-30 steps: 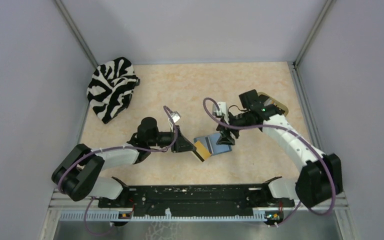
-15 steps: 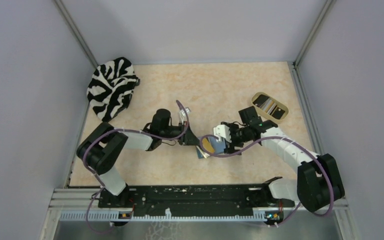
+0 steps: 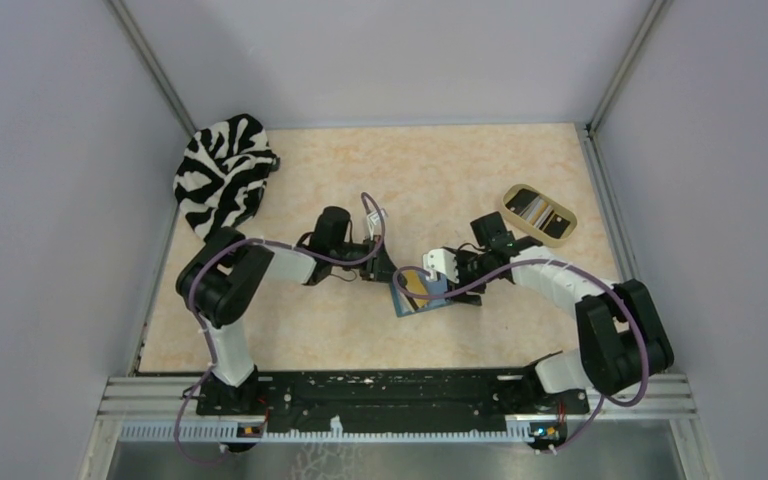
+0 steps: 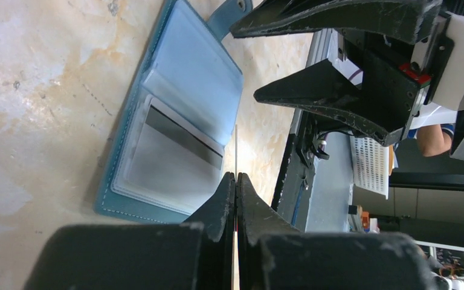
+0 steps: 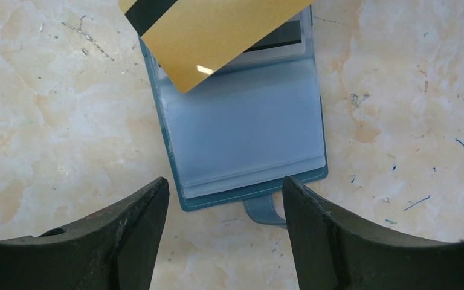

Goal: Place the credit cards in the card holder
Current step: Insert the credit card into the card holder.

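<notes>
Left tool (image 4: 235,176) pinches a gold card (image 5: 217,30) over the open holder (image 5: 241,133) on the desk (image 5: 36,90), right tool (image 5: 225,182) spread astride its tab end, so the unpinned holder may skid and the card miss its slot

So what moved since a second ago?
The left gripper, still shut on the gold card, brought it further over the open card holder. The right arm pulled back nearer, uncovering the beige tray; the right gripper hangs open above the holder. The zebra cloth stayed put.
</notes>
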